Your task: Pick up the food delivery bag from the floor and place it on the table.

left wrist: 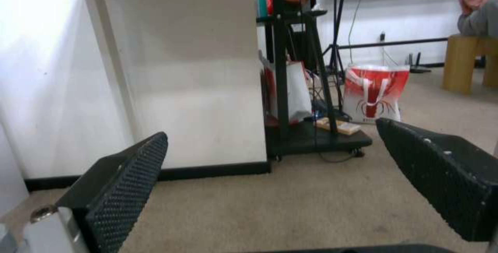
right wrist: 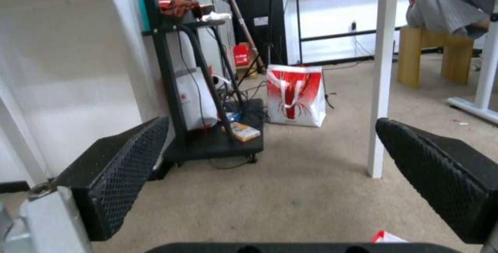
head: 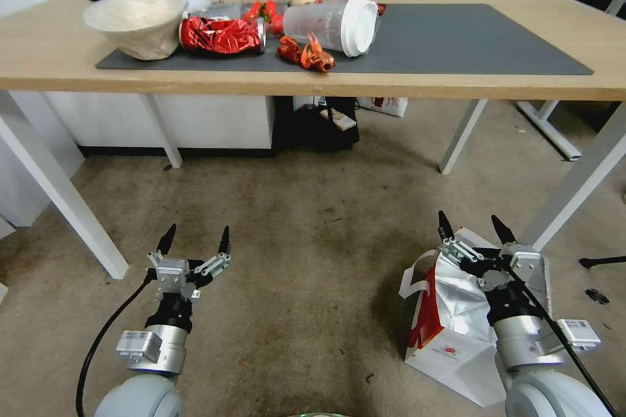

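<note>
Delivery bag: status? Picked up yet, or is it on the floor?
Nothing done yet. The food delivery bag sits on the floor, foil lining exposed. In hand: the right gripper is above it, fingers open, holding nothing; the left gripper is open over bare carpet. Left: grasp, lift, and set it on the table, whose mat has free space.

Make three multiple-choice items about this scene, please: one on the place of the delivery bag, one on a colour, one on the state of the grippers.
1. Where is the food delivery bag?
A. on the table
B. on the floor, below the right gripper
C. in the left gripper

2. What colour is the mat on the table?
A. dark grey
B. green
C. yellow

3. How are the left gripper and right gripper?
A. both shut
B. both open, holding nothing
C. one holds a cup

Key: 1 B, the bag stands on the floor; 2 A, the head view shows it; 3 B, the fingers stand apart.
</note>
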{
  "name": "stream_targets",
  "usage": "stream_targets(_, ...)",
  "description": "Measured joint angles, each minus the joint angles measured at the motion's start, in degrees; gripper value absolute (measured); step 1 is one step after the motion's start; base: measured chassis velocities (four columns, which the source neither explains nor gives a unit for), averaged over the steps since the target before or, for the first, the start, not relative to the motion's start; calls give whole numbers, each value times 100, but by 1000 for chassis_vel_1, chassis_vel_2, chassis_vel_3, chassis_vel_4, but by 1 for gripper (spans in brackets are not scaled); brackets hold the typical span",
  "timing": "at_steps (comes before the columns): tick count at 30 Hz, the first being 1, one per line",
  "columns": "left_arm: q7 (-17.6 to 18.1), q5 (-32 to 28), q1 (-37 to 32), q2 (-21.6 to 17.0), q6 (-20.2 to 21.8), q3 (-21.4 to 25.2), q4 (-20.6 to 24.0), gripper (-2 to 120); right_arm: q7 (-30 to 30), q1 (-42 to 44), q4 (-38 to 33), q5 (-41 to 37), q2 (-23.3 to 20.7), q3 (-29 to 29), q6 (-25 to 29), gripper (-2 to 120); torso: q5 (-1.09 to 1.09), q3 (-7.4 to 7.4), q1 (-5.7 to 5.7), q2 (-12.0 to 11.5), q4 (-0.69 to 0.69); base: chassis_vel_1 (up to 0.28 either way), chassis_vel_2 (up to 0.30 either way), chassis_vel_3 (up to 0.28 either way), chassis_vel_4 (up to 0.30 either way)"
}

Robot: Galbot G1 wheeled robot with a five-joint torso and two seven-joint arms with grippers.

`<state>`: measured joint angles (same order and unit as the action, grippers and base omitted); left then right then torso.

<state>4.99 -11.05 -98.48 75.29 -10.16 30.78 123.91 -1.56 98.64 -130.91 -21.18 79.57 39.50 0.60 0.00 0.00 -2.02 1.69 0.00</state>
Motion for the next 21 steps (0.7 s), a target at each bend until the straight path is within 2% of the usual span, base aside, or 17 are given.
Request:
stream_targets(10, 19, -1, 33, -25, -11, -74, -37, 100, 30, -22, 17, 0, -7, 2, -10, 100, 0, 0, 15, -41, 0, 0, 0, 0, 0)
stream_targets(13, 6, -10, 46, -34, -189, -40, -94, 100, 57, -19, 18, 0, -15, 13, -10, 100, 0, 0, 15, -34, 0, 0, 0, 0, 0)
stream_targets(16, -2, 0, 110, -52, -557, 21, -219, 100, 178, -28, -14, 1, -28, 68, -34, 100, -1, 0, 14, -24, 0, 0, 0, 0, 0)
stream_targets(21, 2, -40, 136, -112, -602, 2, -276, 100, 352, -108, 59, 48, -163, 296, -100, 100, -1, 0, 13, -14, 0, 0, 0, 0, 0)
